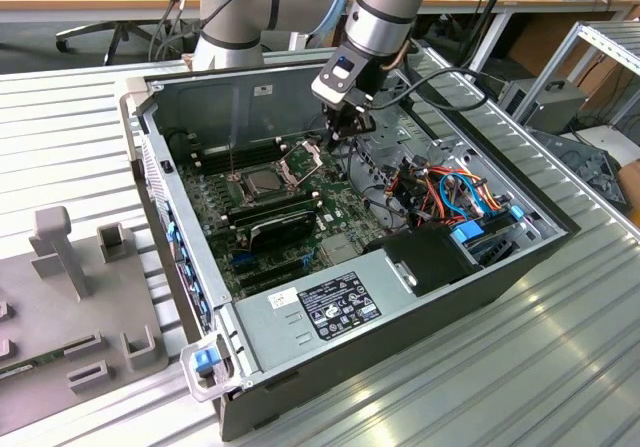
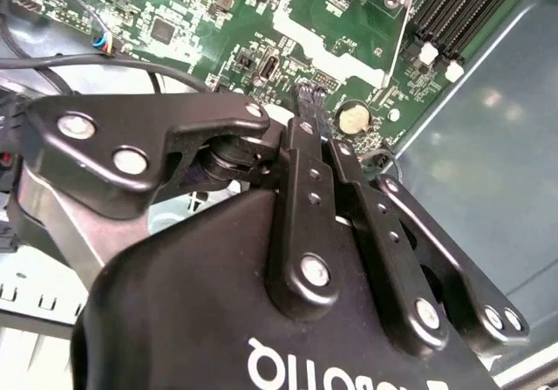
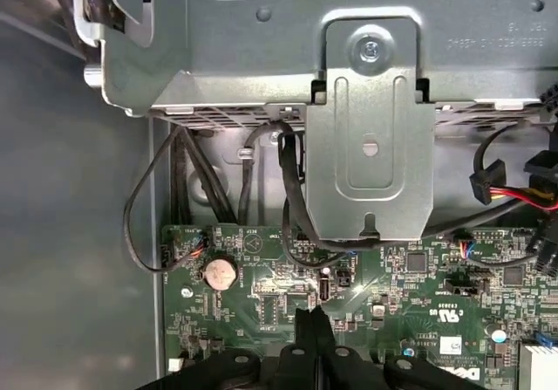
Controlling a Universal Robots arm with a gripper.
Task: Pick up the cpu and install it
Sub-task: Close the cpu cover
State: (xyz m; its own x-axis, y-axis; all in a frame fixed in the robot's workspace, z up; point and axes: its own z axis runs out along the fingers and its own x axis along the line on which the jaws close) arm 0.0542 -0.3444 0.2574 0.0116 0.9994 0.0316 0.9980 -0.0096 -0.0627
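Observation:
The cpu (image 1: 262, 179) is a pale silver square lying flat in the dark socket on the green motherboard (image 1: 345, 207), inside the open computer case. The socket's metal frame stands open around it. My gripper (image 1: 340, 135) hangs over the motherboard to the exterior view's right of the socket, apart from the cpu. Its black fingertips (image 3: 309, 327) are pressed together with nothing between them, just above the board near a round coin battery (image 3: 219, 273). In the second wrist view the gripper (image 2: 307, 104) is shut over the same spot.
A metal drive bracket (image 3: 370, 137) and black cables (image 3: 139, 224) lie close beyond the fingers. Coloured cables (image 1: 455, 192) and a black power supply (image 1: 430, 257) fill the case's right side. The case wall (image 1: 250, 97) rises behind. A grey fixture plate (image 1: 70, 287) lies at the left.

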